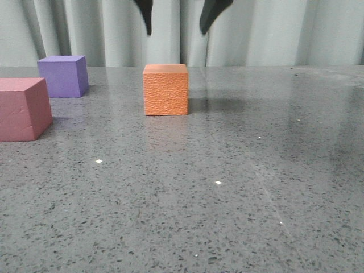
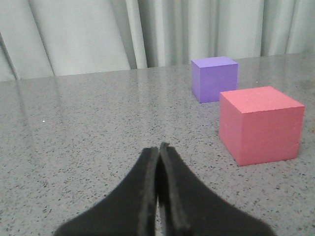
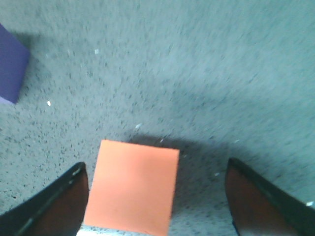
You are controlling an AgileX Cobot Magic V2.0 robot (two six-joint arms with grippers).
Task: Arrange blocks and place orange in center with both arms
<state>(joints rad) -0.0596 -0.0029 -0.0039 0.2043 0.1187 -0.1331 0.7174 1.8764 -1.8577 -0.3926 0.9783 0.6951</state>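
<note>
The orange cube (image 1: 165, 90) stands on the grey table (image 1: 239, 170) near the middle, towards the back. My right gripper (image 1: 176, 31) hangs above it, open and empty, and only its two fingertips show at the top of the front view. In the right wrist view the orange cube (image 3: 132, 187) lies below the right gripper (image 3: 156, 167), close to one finger and well apart from the other. The pink-red cube (image 1: 21, 108) sits at the far left with the purple cube (image 1: 63, 75) behind it. My left gripper (image 2: 159, 147) is shut and empty, low over the table, with the pink-red cube (image 2: 260, 125) and purple cube (image 2: 214, 77) ahead and to one side.
A pale curtain (image 1: 273, 28) hangs behind the table's far edge. The purple cube (image 3: 10, 64) also shows at the edge of the right wrist view. Bare speckled tabletop lies in front of and to the right of the orange cube.
</note>
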